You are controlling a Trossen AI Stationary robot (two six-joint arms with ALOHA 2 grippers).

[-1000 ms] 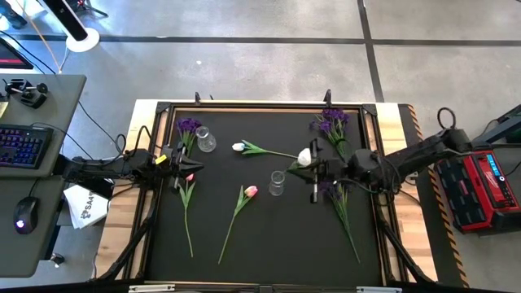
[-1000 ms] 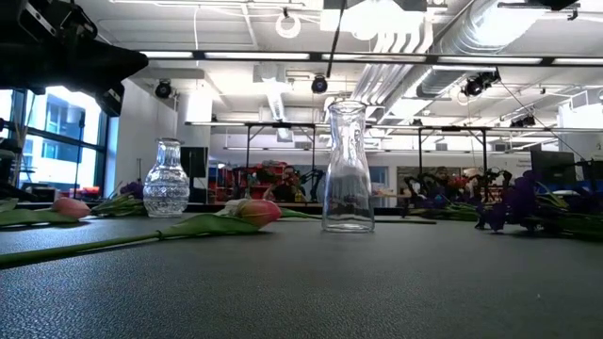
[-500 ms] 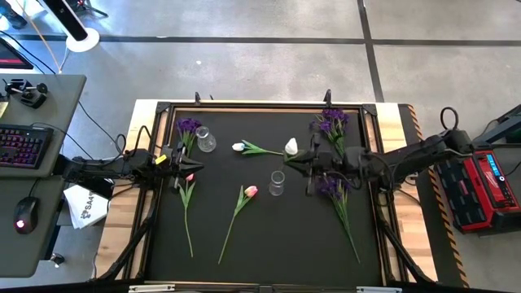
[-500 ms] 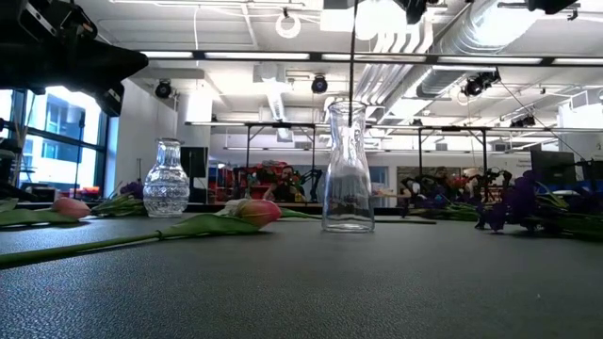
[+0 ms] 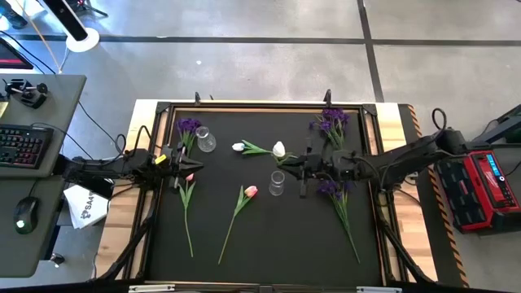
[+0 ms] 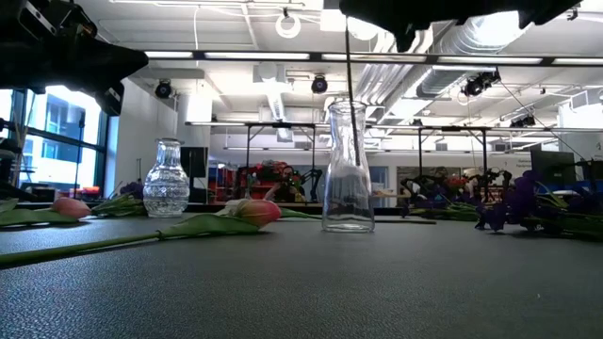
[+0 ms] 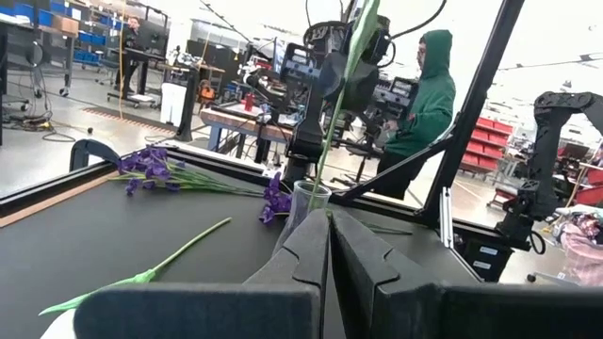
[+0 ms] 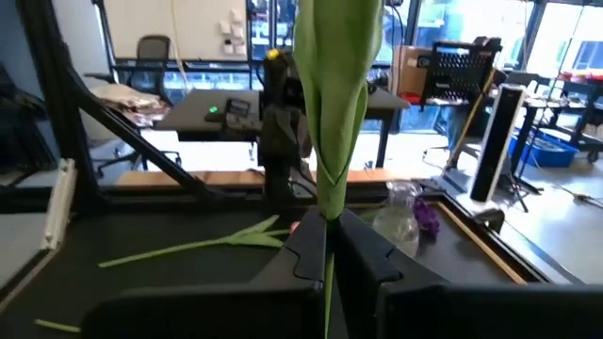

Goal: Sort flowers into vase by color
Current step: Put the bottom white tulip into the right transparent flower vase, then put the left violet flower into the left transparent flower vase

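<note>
Overhead, right tool (image 5: pixel 303 167) clamped on white tulip (image 5: pixel 279 149), stem dipping into tall vase (image 5: pixel 278 182).

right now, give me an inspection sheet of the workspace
surface: black mat in a wood-edged frame.
job's things: tall clear vase mid-mat; round glass vase back left; purple flowers back right; pink tulip and white tulip lying flat.
clutter: nothing seen on the mat.
grippers: right pincer shut on a white tulip stem beside the tall vase; left pincer shut, at the left edge.
cables: black bundles along the left side.
surroundings: desk with keyboard; red case; person in green hoodie.
</note>
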